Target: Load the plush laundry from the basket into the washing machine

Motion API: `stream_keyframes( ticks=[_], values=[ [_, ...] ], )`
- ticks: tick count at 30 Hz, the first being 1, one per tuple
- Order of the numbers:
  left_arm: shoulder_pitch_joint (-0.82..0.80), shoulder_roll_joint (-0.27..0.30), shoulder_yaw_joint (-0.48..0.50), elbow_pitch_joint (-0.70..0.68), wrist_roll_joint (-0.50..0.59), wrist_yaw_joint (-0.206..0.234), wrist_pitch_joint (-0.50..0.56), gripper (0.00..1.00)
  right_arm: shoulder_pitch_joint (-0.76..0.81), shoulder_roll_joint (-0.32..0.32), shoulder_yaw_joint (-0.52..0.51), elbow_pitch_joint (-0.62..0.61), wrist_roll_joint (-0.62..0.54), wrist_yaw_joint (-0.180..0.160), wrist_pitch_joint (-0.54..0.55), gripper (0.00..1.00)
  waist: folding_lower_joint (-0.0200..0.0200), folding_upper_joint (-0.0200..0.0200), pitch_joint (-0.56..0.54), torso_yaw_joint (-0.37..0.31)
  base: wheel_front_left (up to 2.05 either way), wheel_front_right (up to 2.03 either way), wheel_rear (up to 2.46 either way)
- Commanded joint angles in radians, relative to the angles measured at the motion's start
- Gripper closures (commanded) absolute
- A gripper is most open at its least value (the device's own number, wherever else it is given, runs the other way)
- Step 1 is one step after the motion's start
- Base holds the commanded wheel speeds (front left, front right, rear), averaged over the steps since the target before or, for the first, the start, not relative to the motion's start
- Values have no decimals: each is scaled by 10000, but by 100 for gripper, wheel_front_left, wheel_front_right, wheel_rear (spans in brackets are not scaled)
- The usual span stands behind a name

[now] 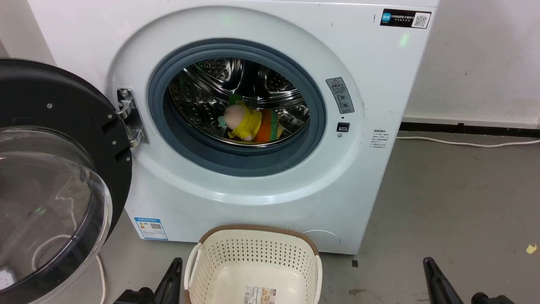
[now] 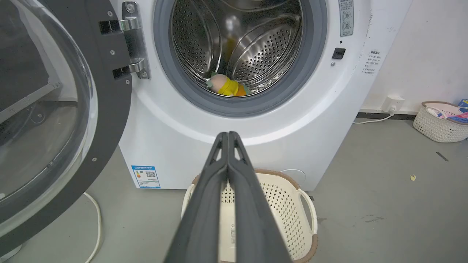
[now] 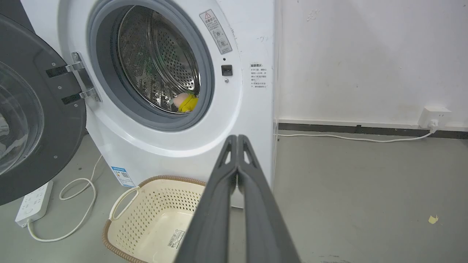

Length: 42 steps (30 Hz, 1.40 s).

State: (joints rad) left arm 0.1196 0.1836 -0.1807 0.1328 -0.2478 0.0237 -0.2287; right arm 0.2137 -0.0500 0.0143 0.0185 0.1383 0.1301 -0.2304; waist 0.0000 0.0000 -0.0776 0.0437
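The washing machine point(image 1: 261, 198) stands open, and the basket point(image 1: 253, 253) before it shows no toy inside. The plush laundry point(image 1: 249, 122) lies together in the drum point(image 1: 270, 80); it looks light, soft and squashy, best pinched at a thick part of the body. The left gripper point(image 2: 228, 135) and the right gripper point(image 3: 237, 138) are both pressed closed and hold nothing.

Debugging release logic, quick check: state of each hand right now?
Left hand: closed, fingers pressed together, holding nothing.
Right hand: closed, fingers pressed together, holding nothing.
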Motion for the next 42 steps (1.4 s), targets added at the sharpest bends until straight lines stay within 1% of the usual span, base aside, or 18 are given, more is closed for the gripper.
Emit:
stream_keyframes(
  ticks=[1,42],
  values=[
    [-122,-52,66,-75,86,-27,58,100,-237,0,-7,-22,-80,1,66,100,0,0,9,-5,0,0,0],
    [-516,-522,705,-535,963,-104,875,100,-934,-1,-57,-82,-558,3,887,100,0,0,290,-164,0,0,0]
  ],
)
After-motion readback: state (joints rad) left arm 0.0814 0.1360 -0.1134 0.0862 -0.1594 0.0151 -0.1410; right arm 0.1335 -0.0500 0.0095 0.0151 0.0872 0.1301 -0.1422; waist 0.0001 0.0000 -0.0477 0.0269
